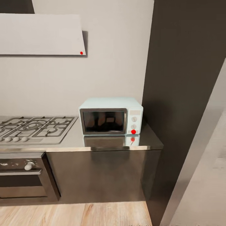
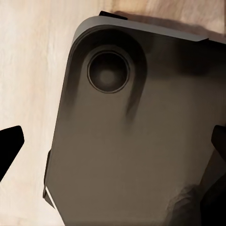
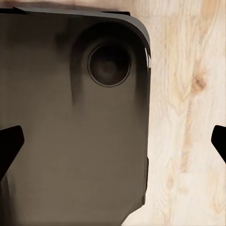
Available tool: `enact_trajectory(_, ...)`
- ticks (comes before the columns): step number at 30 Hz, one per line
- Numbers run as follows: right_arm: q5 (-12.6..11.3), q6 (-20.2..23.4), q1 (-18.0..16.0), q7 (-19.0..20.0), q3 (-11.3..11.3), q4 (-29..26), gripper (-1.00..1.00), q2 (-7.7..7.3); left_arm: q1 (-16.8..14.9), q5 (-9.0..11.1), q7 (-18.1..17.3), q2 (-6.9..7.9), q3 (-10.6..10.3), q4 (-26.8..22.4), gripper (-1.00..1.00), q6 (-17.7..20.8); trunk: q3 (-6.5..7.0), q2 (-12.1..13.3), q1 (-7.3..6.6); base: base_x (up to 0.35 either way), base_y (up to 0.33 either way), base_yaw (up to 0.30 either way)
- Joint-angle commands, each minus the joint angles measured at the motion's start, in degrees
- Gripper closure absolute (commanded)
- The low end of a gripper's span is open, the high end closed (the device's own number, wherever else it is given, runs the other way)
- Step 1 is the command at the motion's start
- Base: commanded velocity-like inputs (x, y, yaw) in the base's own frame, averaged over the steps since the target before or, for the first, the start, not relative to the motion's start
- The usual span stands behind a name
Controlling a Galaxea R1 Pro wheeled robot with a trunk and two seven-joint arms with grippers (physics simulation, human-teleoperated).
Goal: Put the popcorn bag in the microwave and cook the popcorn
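The pale blue microwave (image 1: 110, 116) stands on the grey countertop (image 1: 103, 143) against the wall, its dark glass door shut. Its white panel carries round knobs, and a red dot sits below the lowest one. The popcorn bag is out of view. In the left wrist view my left gripper (image 2: 113, 146) is open, its dark fingertips (image 2: 10, 143) wide apart over my own dark grey base (image 2: 132, 141). My right gripper (image 3: 113, 143) is open too, with its fingertips (image 3: 9, 143) spread above the base (image 3: 70, 132) and the wooden floor (image 3: 188, 117).
A grey gas hob (image 1: 34, 127) lies left of the microwave, with a black oven (image 1: 22, 175) under it and a pale hood (image 1: 40, 34) above. A tall dark panel (image 1: 185, 78) rises right of the counter. A pale slanted surface (image 1: 204, 182) crosses the near right.
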Motion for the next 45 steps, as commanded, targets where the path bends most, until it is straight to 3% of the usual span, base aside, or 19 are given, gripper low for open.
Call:
enact_trajectory(1,-0.04,-0.23,-0.02,-0.14,0.05,0.04,-1.0,0.0,0.02,0.24,0.13,-0.02,0.08,-0.02,-1.0,-0.15,-0.04,-0.02,0.0,0.0,0.0,-0.174)
enact_trajectory(28,0.14,-0.1,-0.02,-0.09,0.04,0.04,-1.0,-0.17,0.0,0.2,-0.23,0.06,-0.21,-0.51,-1.0,-0.15,-0.04,-0.02,0.0,0.001,0.0,-0.011)
enact_trajectory(45,0.22,-0.08,-0.02,-0.09,0.11,0.04,-1.0,-0.17,0.03,0.24,-0.31,0.16,-0.15,-0.72,-1.0,-0.15,-0.04,-0.02,0.0,0.242,0.0,0.0)
